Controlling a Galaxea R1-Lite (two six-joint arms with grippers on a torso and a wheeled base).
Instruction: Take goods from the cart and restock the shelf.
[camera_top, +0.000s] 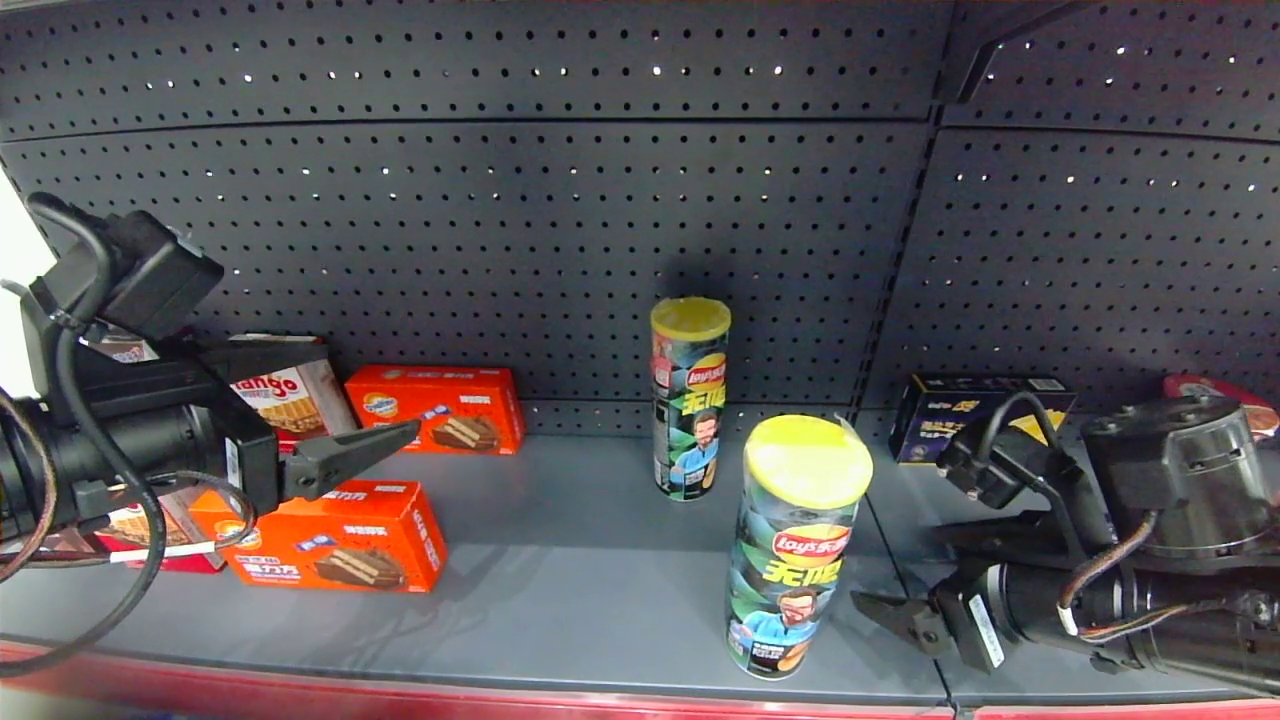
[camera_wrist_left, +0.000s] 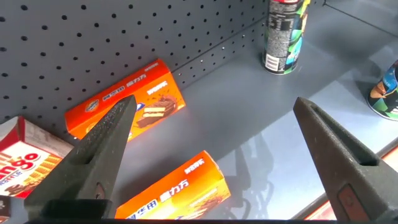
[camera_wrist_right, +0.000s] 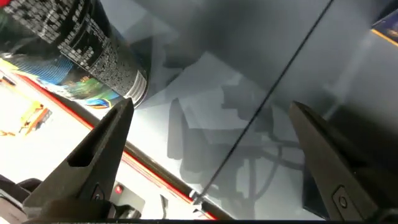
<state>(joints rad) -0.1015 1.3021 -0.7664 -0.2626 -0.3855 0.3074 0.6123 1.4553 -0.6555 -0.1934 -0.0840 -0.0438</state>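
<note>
Two tall chip cans with yellow lids stand upright on the grey shelf: one near the front edge, one farther back. My right gripper is open, low over the shelf just right of the front can, with nothing between its fingers. My left gripper is open and empty above the orange box near the shelf front. From the left wrist, the back can stands beyond the open fingers.
A second orange box and a wafer box stand by the pegboard wall at the left. A dark box and a red packet sit at the right. The red shelf lip runs along the front.
</note>
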